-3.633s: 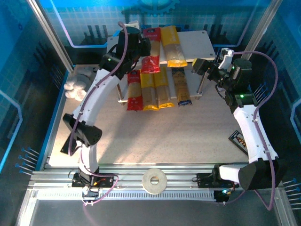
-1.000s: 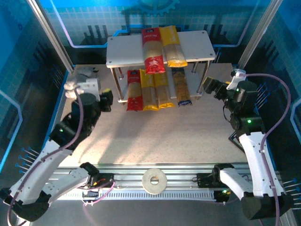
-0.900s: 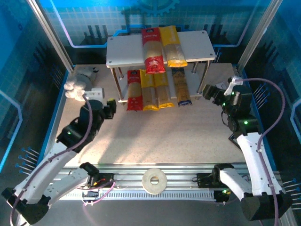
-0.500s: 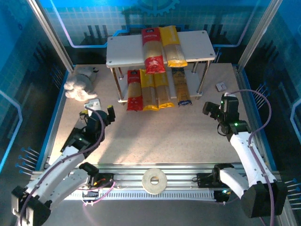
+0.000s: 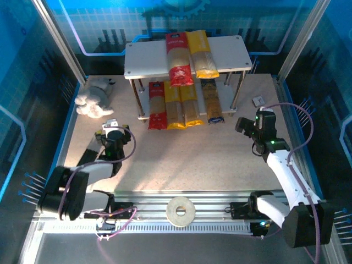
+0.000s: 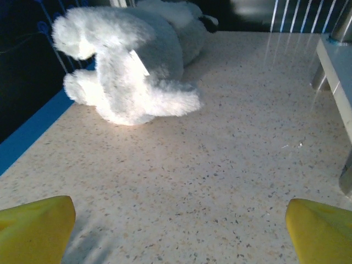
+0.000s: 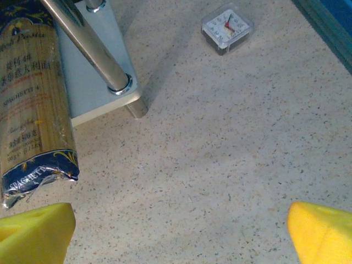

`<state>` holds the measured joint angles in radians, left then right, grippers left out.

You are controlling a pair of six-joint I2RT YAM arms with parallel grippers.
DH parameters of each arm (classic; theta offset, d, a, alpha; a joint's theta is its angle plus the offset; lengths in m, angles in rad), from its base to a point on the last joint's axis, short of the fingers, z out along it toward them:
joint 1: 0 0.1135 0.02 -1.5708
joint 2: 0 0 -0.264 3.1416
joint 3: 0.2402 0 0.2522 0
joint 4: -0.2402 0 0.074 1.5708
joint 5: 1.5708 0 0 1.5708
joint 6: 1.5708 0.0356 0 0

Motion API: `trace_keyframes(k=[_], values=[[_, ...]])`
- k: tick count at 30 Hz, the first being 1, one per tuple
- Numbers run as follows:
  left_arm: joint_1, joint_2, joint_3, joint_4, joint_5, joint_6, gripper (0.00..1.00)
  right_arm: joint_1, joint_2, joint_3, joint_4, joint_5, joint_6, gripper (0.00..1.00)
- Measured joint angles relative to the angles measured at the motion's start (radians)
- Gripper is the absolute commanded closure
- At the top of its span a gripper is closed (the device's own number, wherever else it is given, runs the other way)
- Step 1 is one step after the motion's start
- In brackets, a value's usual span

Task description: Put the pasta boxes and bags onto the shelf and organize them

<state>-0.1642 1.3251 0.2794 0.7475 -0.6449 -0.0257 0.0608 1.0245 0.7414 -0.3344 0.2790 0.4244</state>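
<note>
Six packs (image 5: pixel 177 102) on shelf (image 5: pixel 228 52), long axes front-to-back. I see left hand (image 6: pixel 179 231), right hand (image 7: pixel 181 231) wide open, empty; right nearer blue-ended pack (image 7: pixel 33 93).

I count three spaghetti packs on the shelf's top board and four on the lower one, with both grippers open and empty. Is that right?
Not quite. The top external view shows two packs on the top board, not three: a red pack and a yellow pack. The lower board does hold four, and the left gripper and right gripper are open and empty.
</note>
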Motion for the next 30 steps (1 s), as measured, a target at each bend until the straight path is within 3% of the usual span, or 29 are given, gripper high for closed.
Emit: trace_keyframes(k=[4, 13, 23, 30], values=[[0.017, 0.158, 0.015, 0.134, 0.097, 0.03, 0.01, 0.008, 0.022, -0.021, 0.024, 0.002, 0.0, 0.0], [0.059, 0.23, 0.03, 0.263, 0.306, 0.056, 0.01, 0.04, 0.081, -0.088, 0.171, 0.036, -0.039, 0.0], [0.059, 0.231, 0.03, 0.284, 0.352, 0.06, 0.01, 0.056, 0.167, -0.378, 0.752, 0.113, -0.26, 0.0], [0.059, 0.231, 0.03, 0.284, 0.356, 0.06, 0.0, 0.056, 0.364, -0.407, 1.08, 0.126, -0.344, 0.0]])
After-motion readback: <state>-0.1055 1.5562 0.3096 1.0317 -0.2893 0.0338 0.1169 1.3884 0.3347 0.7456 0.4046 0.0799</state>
